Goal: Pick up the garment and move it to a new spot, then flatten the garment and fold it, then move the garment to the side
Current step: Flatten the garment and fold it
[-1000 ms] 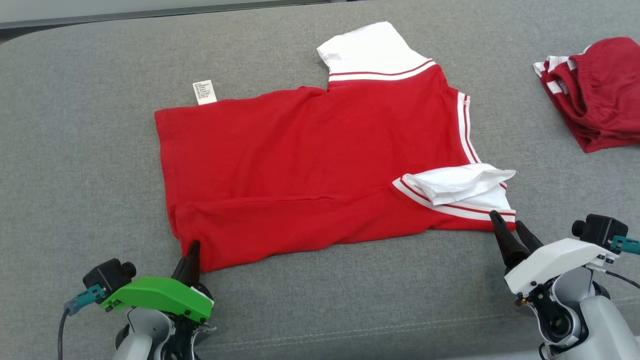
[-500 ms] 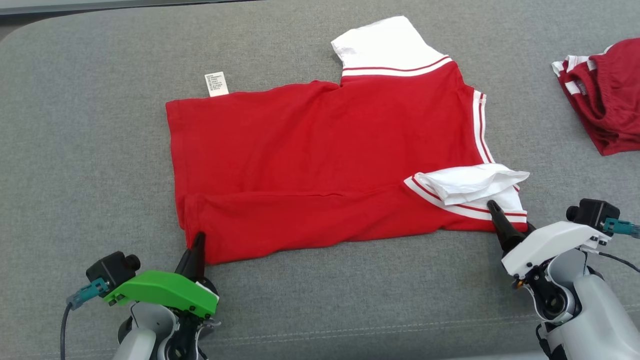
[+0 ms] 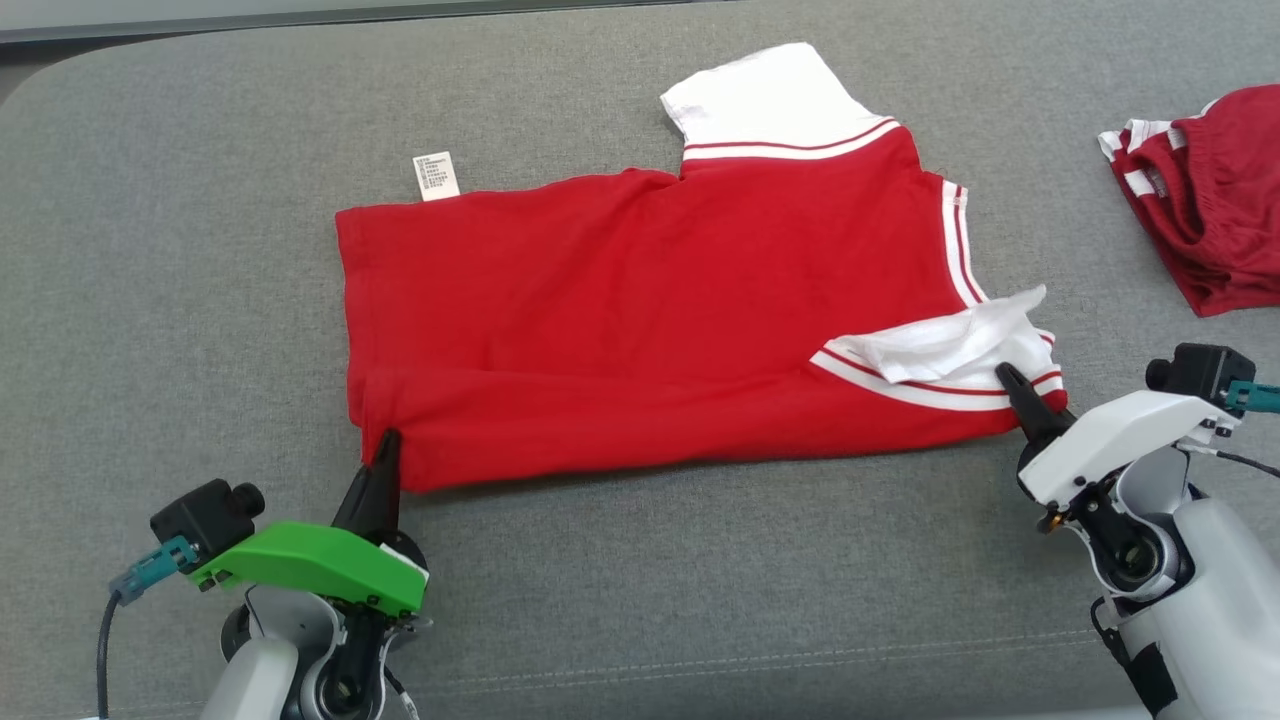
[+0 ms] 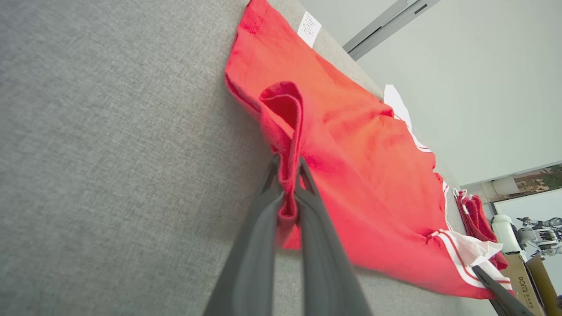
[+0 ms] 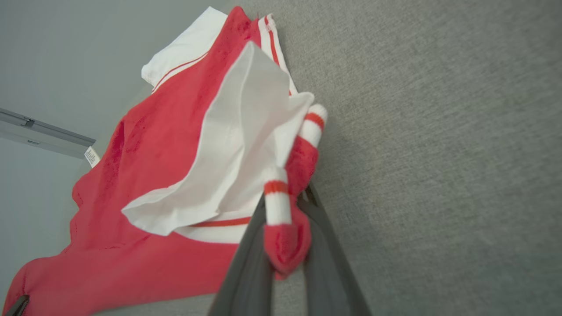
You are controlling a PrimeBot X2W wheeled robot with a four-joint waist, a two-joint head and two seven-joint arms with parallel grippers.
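The red shirt (image 3: 640, 320) lies spread on the grey padded surface (image 3: 180, 300), with its near edge taken at both ends. The left tool (image 3: 388, 442) is closed on a narrow fold of the red hem corner, and the right tool (image 3: 1010, 375) is closed on a bunched corner of red cloth and striped band at the sleeve (image 3: 940, 350) end. In the left wrist view only a thin ridge of cloth is seen between the fingers of the left tool (image 4: 287, 169), so a slip is judged likely if that corner is pulled sharply or loaded with the whole weight of the shirt. In the right wrist view the white sleeve is seen crumpled and turned over onto the body; if the edge is carried across in this condition, a crease is expected to be trapped inside the fold. An uneven raise of the two tools is expected to skew the shirt and drag its far edge, where the label (image 3: 436, 176) protrudes. A second red garment (image 3: 1200, 230) lies well apart on the right; it may be snagged if the shirt is swept that way.
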